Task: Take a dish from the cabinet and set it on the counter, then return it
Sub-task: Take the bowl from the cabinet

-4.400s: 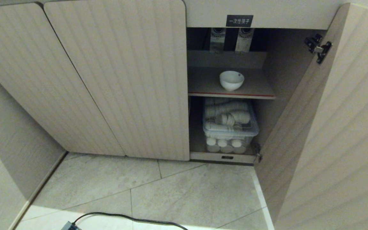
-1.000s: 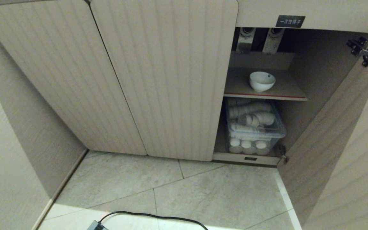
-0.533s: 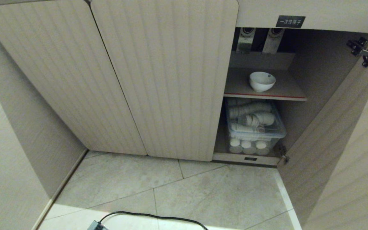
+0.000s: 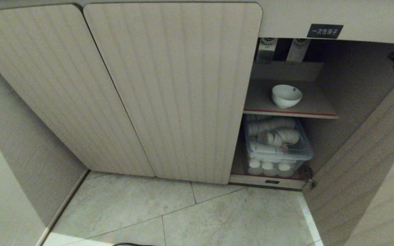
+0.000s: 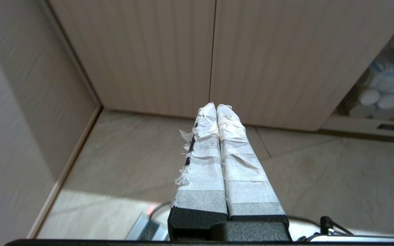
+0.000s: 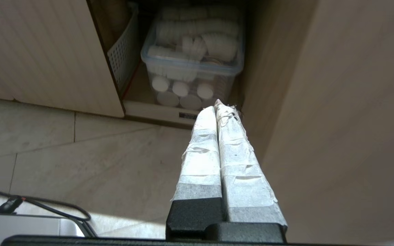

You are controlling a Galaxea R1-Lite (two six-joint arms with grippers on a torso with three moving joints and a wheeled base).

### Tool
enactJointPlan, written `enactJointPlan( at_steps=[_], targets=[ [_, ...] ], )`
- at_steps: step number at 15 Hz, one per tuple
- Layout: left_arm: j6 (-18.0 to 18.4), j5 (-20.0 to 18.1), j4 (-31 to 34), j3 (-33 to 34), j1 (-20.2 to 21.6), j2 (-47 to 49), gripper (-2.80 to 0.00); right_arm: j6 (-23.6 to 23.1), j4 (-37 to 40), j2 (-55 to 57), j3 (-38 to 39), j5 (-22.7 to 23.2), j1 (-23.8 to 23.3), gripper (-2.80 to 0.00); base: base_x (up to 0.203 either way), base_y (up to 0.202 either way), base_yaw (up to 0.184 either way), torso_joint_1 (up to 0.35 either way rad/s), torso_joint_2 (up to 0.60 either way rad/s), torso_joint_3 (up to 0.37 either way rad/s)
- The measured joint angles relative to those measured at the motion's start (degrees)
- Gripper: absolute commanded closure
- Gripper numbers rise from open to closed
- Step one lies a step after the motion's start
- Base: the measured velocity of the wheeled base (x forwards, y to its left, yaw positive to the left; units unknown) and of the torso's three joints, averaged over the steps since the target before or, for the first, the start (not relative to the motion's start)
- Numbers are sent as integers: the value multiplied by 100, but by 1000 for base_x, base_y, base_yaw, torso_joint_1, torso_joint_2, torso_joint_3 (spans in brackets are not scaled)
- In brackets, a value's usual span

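The dish (image 4: pixel 286 95), a small white bowl, stands upright on the red-edged shelf (image 4: pixel 291 111) inside the cabinet (image 4: pixel 173 89), whose right-hand door (image 4: pixel 364 171) hangs open. Neither arm shows in the head view. My left gripper (image 5: pixel 216 106) is shut and empty, pointing at the two closed ribbed doors (image 5: pixel 214 51) above the floor. My right gripper (image 6: pixel 216 105) is shut and empty too, low over the floor in front of the open compartment. The counter is out of view.
Below the shelf a clear plastic box (image 4: pixel 277 148) holds several white cups; the same box (image 6: pixel 192 58) shows in the right wrist view beside a white basket (image 6: pixel 123 51). A black cable (image 6: pixel 46 205) lies on the tiled floor (image 4: pixel 183 212). A wall (image 4: pixel 9 164) stands on the left.
The whole head picture has shifted down and a little right, so the camera has moved. The dish stays on its shelf. Most of the cable has dropped below the picture's edge.
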Motion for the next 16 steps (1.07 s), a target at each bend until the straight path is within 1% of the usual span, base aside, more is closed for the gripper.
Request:
enactJointPlan(
  at_steps=[6, 11, 13, 16],
  targets=[
    [0, 6, 0, 0, -4, 0, 0, 17, -2, 0, 0, 6, 1, 0, 182, 0, 2, 3, 1, 1],
    [-1, 9, 0, 0, -2, 0, 0, 97, -2, 0, 0, 2, 4, 0, 11, 0, 1, 3, 1, 1],
    [0, 11, 2, 0, 0, 0, 0, 420, -5, 0, 0, -16, 4, 0, 0, 0, 0, 0, 0, 0],
    [0, 9, 0, 0, -2, 0, 0, 458, -5, 0, 0, -17, 4, 0, 0, 0, 0, 0, 0, 0]
  ],
)
